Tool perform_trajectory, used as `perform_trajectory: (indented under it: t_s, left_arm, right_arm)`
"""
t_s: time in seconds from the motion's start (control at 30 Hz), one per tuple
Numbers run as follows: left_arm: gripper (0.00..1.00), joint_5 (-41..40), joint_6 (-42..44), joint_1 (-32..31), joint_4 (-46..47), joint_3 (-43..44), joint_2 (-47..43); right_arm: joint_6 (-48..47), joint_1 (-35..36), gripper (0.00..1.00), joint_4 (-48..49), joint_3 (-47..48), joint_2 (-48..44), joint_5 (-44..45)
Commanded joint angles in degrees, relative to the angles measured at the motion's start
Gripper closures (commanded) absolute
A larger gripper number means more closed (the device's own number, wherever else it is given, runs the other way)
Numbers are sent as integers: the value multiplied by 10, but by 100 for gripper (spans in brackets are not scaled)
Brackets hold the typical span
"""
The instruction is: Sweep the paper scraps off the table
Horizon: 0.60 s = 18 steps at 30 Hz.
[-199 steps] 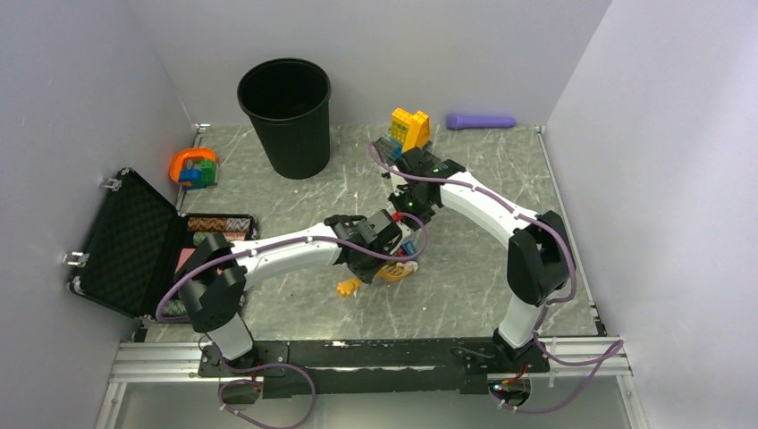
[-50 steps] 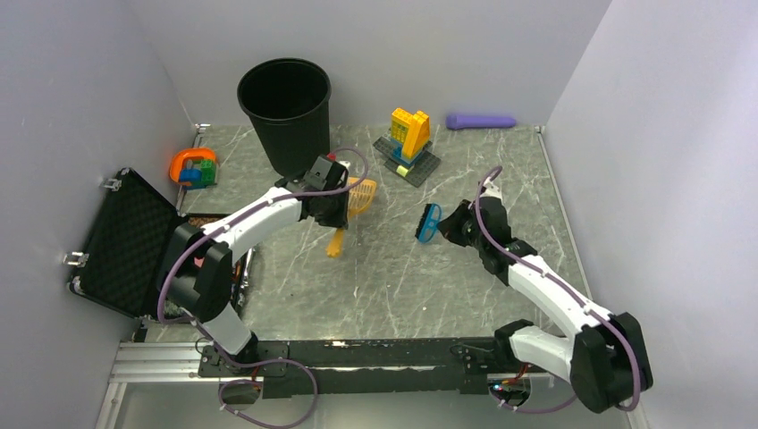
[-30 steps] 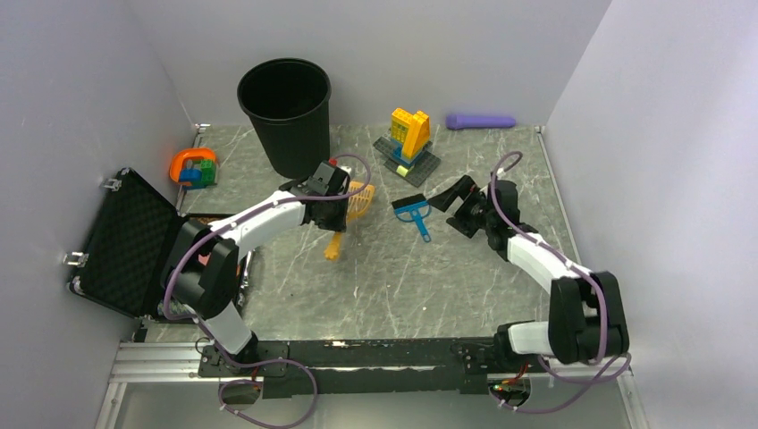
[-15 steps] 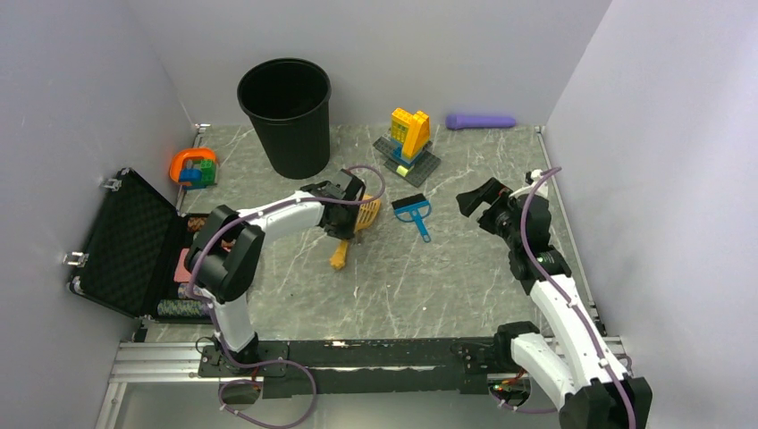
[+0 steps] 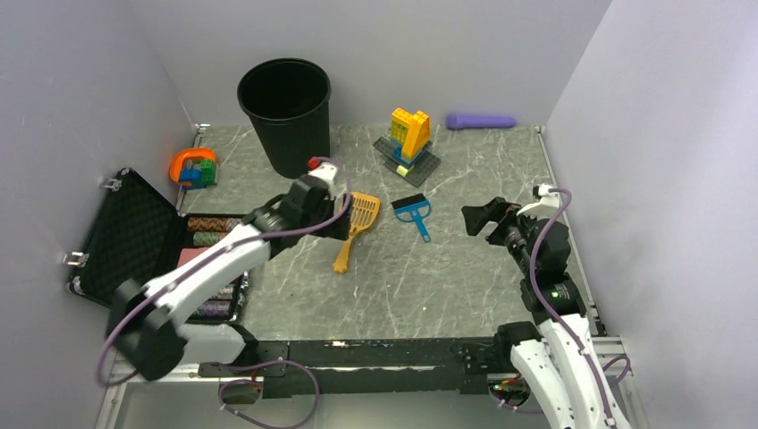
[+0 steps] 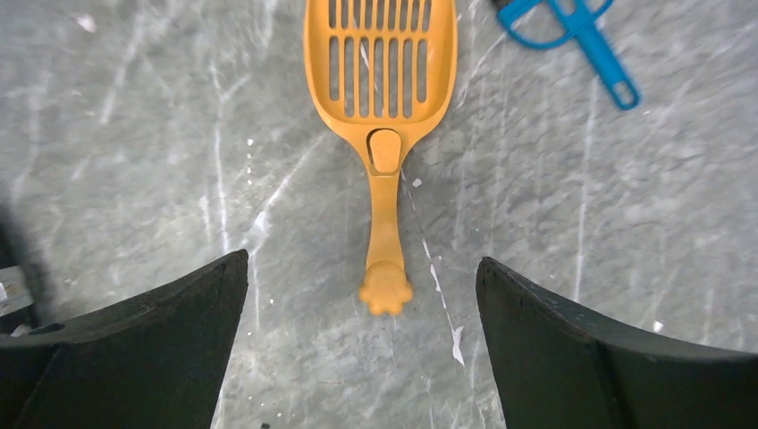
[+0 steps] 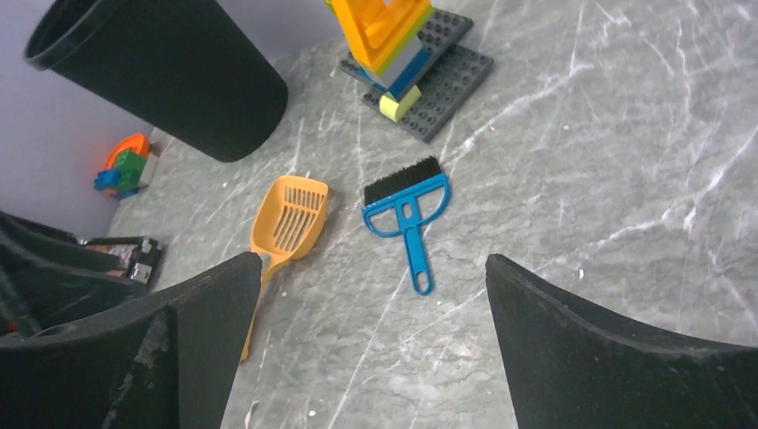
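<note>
No paper scraps show in any view. On the grey-green marble table [image 5: 429, 277] an orange slotted scoop [image 5: 356, 223] lies flat, its handle pointing toward the near edge. My left gripper [image 5: 335, 223] hovers well above the table, left of the scoop, open and apart from it. In the left wrist view the scoop [image 6: 382, 71] lies between and ahead of the spread fingers, left gripper [image 6: 362, 261]. A blue hand brush [image 5: 414, 214] lies right of the scoop. My right gripper [image 5: 478, 222] stands open to the brush's right, holding nothing, right gripper [image 7: 373, 257].
A black bin [image 5: 286, 116] stands at the back left. A yellow-and-blue brick build [image 5: 408, 138] sits on a dark plate behind the brush. A purple stick [image 5: 481, 121] lies by the back wall. An open black case [image 5: 125, 241] and an orange-green toy [image 5: 194, 167] are at left.
My left gripper has opened, let go of the scoop and risen toward the back left. The scoop now lies on the table. My right arm has pulled back from the brush.
</note>
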Motion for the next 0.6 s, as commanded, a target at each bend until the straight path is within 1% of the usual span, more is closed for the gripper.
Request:
perform_trajectory:
  t_s: [0.0, 0.17, 0.33, 0.43, 0.57]
  left_arm:
    - [1, -58, -4, -13, 47, -83, -153]
    - [1, -51, -13, -15, 99, -196, -322]
    - [1, -57, -16, -15, 137, -300, -477]
    - [1, -68, -26, -15, 140, -336, -534]
    - [1, -70, -31, -15, 134, -356, -563]
  right_arm:
    - [-63, -1, 0, -47, 56, -39, -26]
    - [-70, -2, 0, -89, 58, -96, -21]
    - [-56, -1, 0, -106, 19, -165, -3]
    - [-43, -1, 0, -107, -13, -198, 3]
    - [-26, -2, 0, -110, -30, -219, 10]
